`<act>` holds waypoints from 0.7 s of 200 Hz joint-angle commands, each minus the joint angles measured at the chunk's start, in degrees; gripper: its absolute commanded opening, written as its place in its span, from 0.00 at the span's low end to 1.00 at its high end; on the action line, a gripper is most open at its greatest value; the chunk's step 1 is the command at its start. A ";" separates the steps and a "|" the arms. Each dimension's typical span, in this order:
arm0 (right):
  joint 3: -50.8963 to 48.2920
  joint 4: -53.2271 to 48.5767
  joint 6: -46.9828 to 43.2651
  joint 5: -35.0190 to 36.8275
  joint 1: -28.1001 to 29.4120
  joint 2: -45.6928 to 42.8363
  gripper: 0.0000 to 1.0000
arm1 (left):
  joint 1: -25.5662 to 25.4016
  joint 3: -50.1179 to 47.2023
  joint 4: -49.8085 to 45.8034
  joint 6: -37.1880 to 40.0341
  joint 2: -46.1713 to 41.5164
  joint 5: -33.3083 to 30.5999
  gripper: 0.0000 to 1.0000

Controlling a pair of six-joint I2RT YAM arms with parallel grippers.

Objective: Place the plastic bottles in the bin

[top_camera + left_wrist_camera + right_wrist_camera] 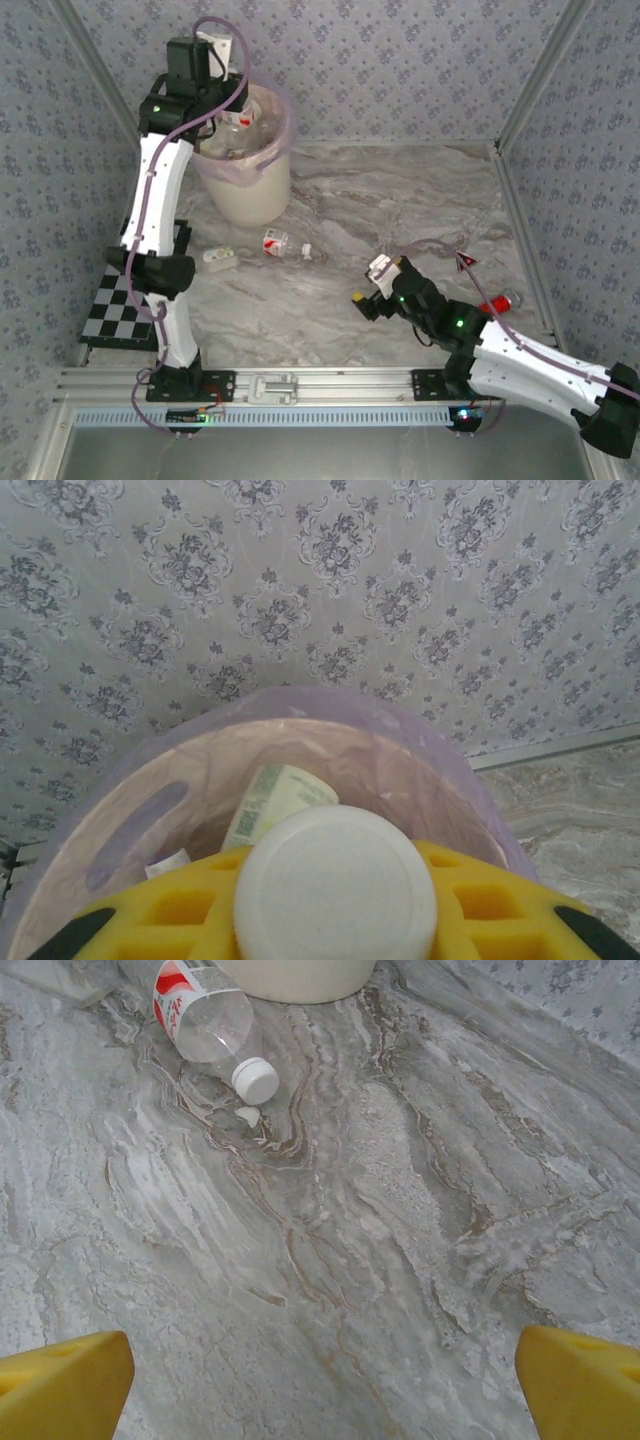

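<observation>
Above the bin (248, 195), at the far left of the marble table (420, 200), the left gripper (335, 925) hung with its yellow fingers (165, 925) clamped on an end-on bottle (335, 880), of which just the round white end faced the wrist camera. Directly beneath, inside the lilac bag liner (420, 742), lay a green-labelled bottle (268, 802).

On the table, 2 more bottles lay on their sides near the bin's foot. A small pale bottle (218, 256) sat just beside the left arm (160, 200). To its right was a red-white labelled bottle (200, 1010) with a white cap (255, 1080) and a small white scrap (247, 1116) just beside the cap.

The right gripper (320, 1395) hovered low over bare marble, well apart from that bottle, its fingers (60, 1380) spread wide on air.

A red cylinder (500, 302) stood close to the right arm (520, 360), and a checkerboard (115, 300) lay at the table's left edge, partly hidden by the left arm.
</observation>
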 commanded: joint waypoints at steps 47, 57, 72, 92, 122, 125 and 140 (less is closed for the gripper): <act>2.10 4.62 -0.73 -1.85 -0.38 2.44 1.00 | 3.62 2.48 3.81 -0.79 -5.96 -5.02 0.00; 1.73 4.55 -0.63 -1.77 -0.40 2.14 1.00 | 4.33 3.79 2.67 0.43 -5.28 -7.92 0.00; 1.35 4.31 -0.44 -1.68 -0.47 1.80 1.00 | 5.09 3.85 2.16 2.50 -4.62 -11.92 0.00; 1.22 4.39 -0.36 -1.85 -0.59 1.93 1.00 | 6.00 2.97 2.75 3.86 -3.61 -14.40 0.00; 1.19 4.32 0.04 -1.84 -0.59 1.81 1.00 | 6.34 1.62 4.40 6.83 -0.95 -15.74 0.00; 1.23 4.21 0.08 -1.83 -0.66 1.76 1.00 | 6.25 2.06 3.97 6.97 -0.34 -15.64 0.00; 1.19 3.62 0.34 -1.53 -0.58 1.39 1.00 | 6.21 4.85 0.33 7.25 2.82 -14.34 0.00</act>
